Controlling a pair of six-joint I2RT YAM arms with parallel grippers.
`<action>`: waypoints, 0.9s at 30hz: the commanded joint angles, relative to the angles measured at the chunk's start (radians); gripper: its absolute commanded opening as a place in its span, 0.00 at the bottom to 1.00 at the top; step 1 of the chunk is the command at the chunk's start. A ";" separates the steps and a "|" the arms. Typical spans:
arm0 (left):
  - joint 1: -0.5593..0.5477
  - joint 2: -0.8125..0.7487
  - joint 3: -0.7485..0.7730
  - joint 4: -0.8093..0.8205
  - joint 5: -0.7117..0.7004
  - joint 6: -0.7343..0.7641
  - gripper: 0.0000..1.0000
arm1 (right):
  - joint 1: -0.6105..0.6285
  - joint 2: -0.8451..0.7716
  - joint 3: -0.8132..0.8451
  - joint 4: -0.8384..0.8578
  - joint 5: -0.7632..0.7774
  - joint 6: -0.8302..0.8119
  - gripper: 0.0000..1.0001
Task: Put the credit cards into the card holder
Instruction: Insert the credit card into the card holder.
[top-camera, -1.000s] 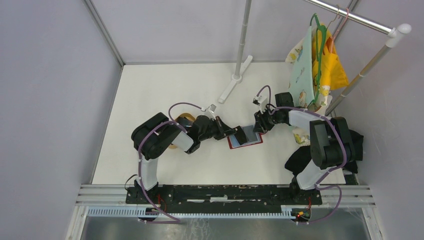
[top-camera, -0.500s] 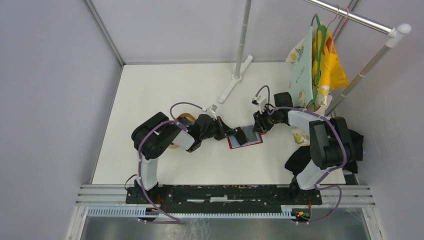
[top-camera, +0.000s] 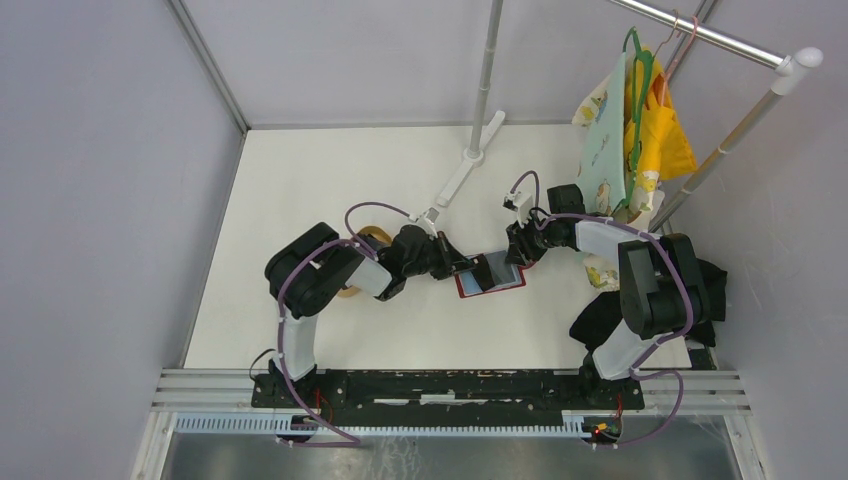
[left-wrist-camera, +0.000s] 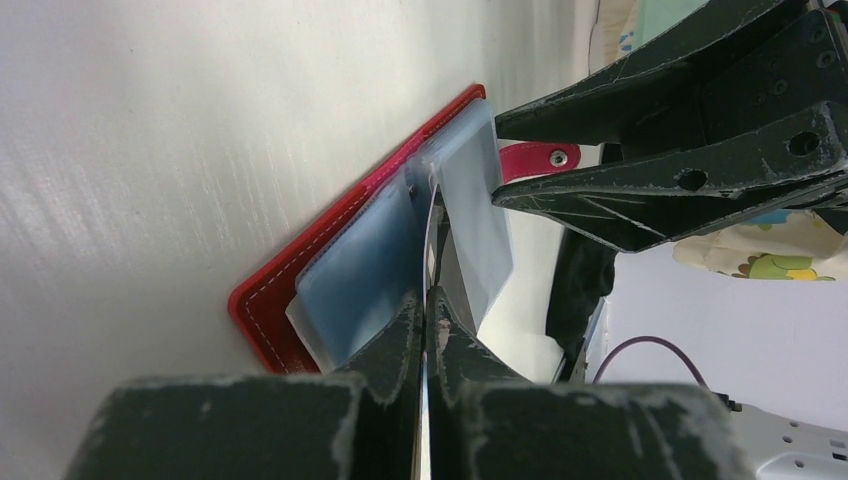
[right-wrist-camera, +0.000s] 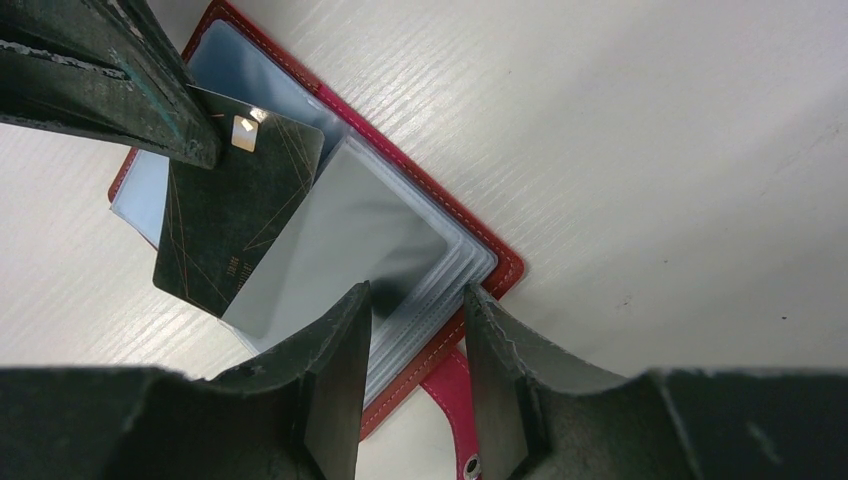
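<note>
Left tool (top-camera: 464, 266), reaching in from the upper left of the right wrist view, is clamped on a black card (right-wrist-camera: 240, 215) angled over the open red card holder (right-wrist-camera: 370, 240), which lies flat on the desk (right-wrist-camera: 650, 150). Right tool (right-wrist-camera: 415, 300), at bottom centre, stands with jaws apart astride the holder's edge.
</note>
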 joint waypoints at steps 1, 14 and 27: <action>-0.003 0.022 0.027 -0.041 0.035 0.013 0.02 | 0.012 0.036 0.002 -0.012 0.077 -0.019 0.44; -0.002 0.042 0.063 -0.085 0.075 0.031 0.02 | 0.019 0.039 0.003 -0.011 0.085 -0.016 0.44; -0.003 0.071 0.119 -0.162 0.080 0.043 0.02 | 0.020 0.033 0.002 -0.011 0.078 -0.017 0.44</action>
